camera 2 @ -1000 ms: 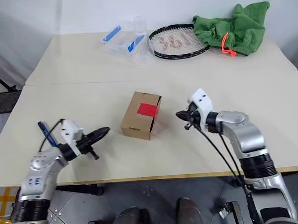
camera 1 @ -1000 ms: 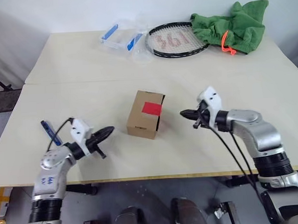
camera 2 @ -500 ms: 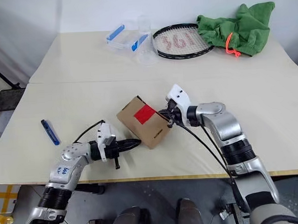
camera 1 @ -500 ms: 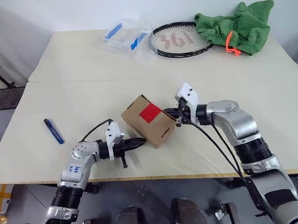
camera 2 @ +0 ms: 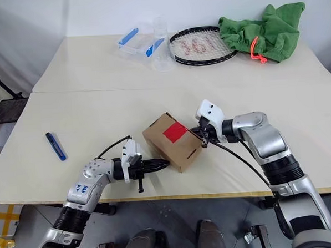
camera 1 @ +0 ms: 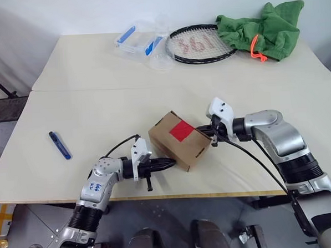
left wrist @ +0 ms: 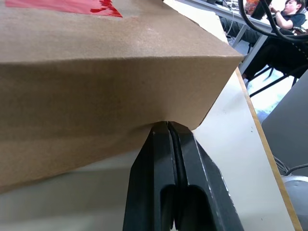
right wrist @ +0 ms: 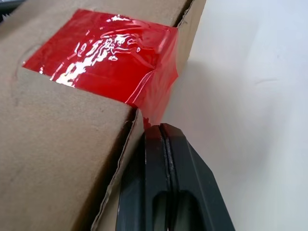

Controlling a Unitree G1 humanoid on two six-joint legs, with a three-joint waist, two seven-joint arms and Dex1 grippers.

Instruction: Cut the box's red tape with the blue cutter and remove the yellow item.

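Near the table's (camera 1: 302,183) front edge — box (camera 1: 180,142) wedged between clenched left fingers (camera 1: 166,163) and clenched right fingers (camera 1: 210,134).

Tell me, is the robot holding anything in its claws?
No. Both grippers are shut with nothing between their fingers. The left gripper and the right gripper just press their tips against opposite sides of the box. The blue cutter lies untouched on the table.

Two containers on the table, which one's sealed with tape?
The brown cardboard box near the front edge: a red tape strip crosses its top seam. The clear plastic container at the back has blue clips and no tape.
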